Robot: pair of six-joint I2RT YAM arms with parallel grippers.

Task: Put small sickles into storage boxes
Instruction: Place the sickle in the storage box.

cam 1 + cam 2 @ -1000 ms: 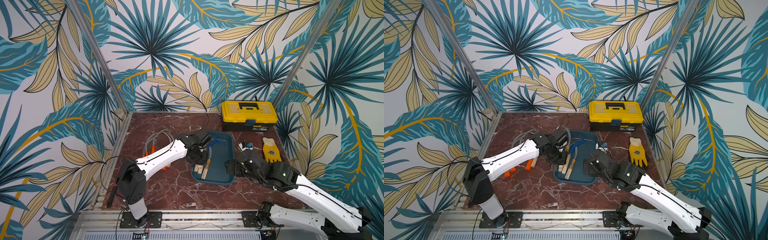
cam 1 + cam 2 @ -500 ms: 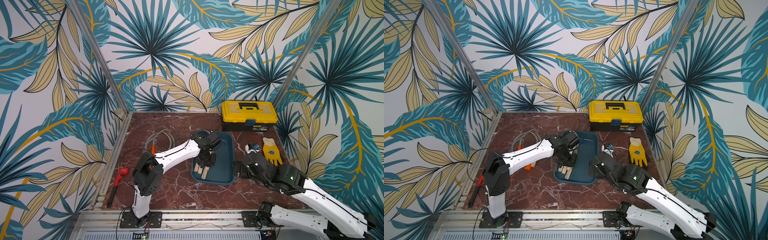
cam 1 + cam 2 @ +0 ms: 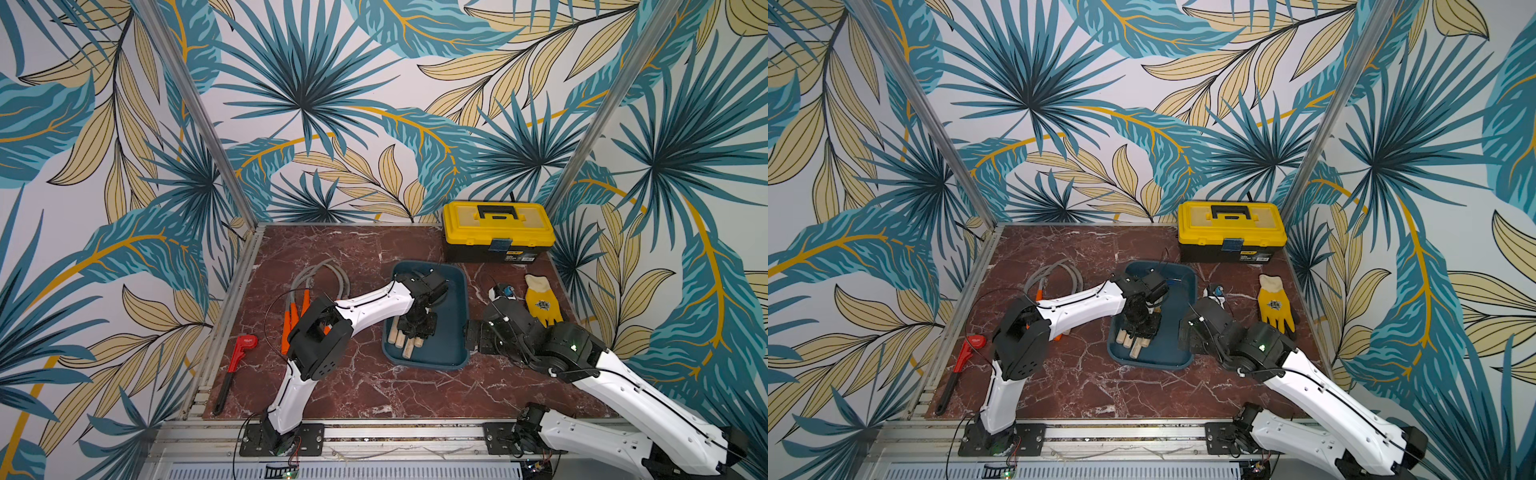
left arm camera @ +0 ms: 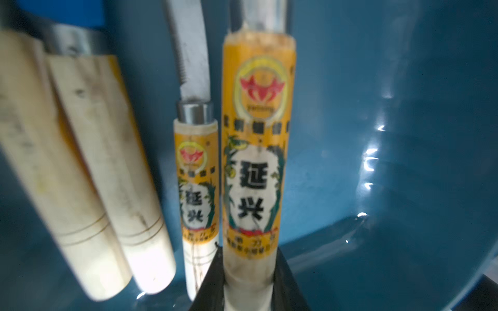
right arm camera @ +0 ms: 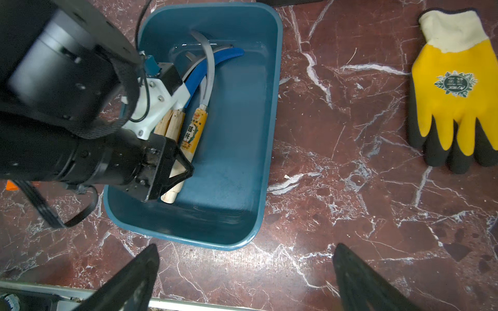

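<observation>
Small sickles [image 3: 402, 338]: four pale wood handles side by side in the near half of a shallow dark teal-blue plastic rectangular tray [image 3: 459, 320], butt ends toward the near rim; one blue curved blade [image 5: 223, 56] and grey curved blades [image 5: 210, 72] crossing toward the far end.

Left gripper [image 4: 250, 285]: narrow, black fingers [image 4: 213, 280] clamped on the butt end of a pale wood handle with a yellow-orange printed label, the labelled sickle [image 4: 257, 150]; cannot tell whether lying on the tray floor or just above it; second same-label handle [image 4: 195, 172] right beside it; two plain wood handles [image 4: 89, 161] further over.

Right gripper [image 5: 246, 249]: wide apart, holding nothing, over bare table just beside the tray, not touching it.

Around: three bright orange-handled sickles [image 3: 306, 300] with grey blades on the red-brown marble table [image 3: 374, 390] left of the tray, partly hidden behind the left arm; red-headed black-handled wrench [image 3: 235, 361] at the table's left edge; yellow-and-black lidded toolbox [image 3: 498, 230], shut, at the far right; yellow work glove with black fingertips [image 5: 452, 88] flat on the table right of the tray.

Pose: left arm with elbow raised, forearm stretched across to the tray, wrist bent down into its near half; right arm low, forearm angled in from the front right, gripper facing the tray.
</observation>
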